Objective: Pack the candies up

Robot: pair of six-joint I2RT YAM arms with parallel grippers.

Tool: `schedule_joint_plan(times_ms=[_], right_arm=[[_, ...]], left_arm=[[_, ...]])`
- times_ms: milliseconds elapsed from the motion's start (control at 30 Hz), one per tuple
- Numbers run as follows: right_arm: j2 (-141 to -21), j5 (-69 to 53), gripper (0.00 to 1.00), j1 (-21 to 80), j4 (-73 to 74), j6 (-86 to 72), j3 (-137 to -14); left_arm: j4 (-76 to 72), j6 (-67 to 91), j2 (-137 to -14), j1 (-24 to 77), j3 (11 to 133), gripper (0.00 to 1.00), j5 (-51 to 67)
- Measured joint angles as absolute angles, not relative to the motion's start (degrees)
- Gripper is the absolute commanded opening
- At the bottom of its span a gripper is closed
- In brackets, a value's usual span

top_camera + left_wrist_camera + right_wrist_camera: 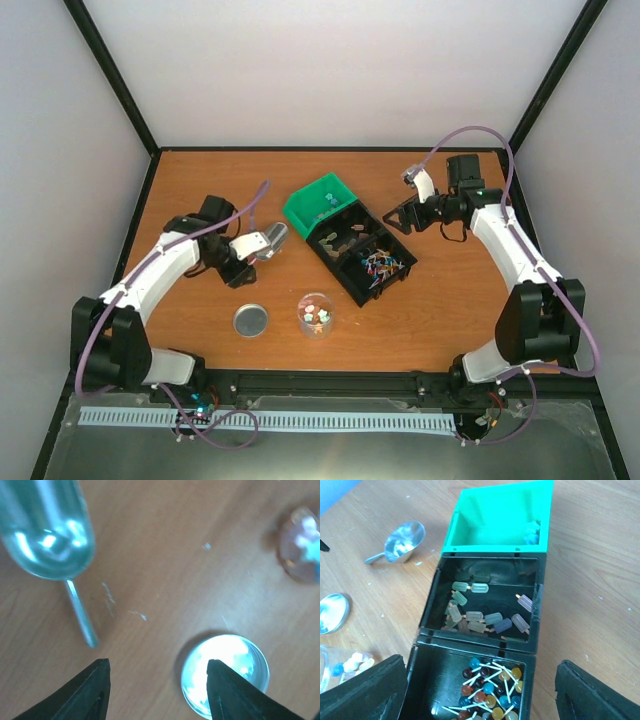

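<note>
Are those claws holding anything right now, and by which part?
Nothing is held: the left gripper hangs open near the scoop, the right gripper open above the boxes.

We see a robotics lab test cell: a wooden table [200, 180] boxed in by plain white panels [330, 70] on black frame posts [112, 75], with the left arm [160, 265] and right arm [510, 245] bolted at its near edge beside a slotted cable duct [300, 420].

Bright, even light from overhead; shadows on the desk [420, 310] are short and soft. Left wrist view blurred only in places: hard glare on lid [225, 672] and scoop [47, 530], candies [305, 535] washed to pale blobs. Right wrist view sharp, edges softer.
</note>
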State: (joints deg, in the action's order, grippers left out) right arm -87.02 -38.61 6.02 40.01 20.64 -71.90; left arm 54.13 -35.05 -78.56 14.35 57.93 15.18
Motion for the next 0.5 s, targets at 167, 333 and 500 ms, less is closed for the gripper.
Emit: schedule_joint_plan(times_ms=[167, 333, 500], right_arm=[[-84.99, -41.74, 0.85, 6.44, 39.42, 22.24, -70.37], [-82.61, -43.22, 0.85, 8.45, 39.40, 24.84, -68.55], [-78.65, -43.81, 0.85, 9.67, 39.70, 27.81, -66.02]], left_arm=[[58.52, -40.27, -77.47, 14.35, 54.92, 0.56, 16.58], [58.37, -40.75, -79.59, 15.51, 52.58, 0.56, 15.81], [54.68, -40.80, -80.49, 19.40, 48.34, 0.54, 12.78]])
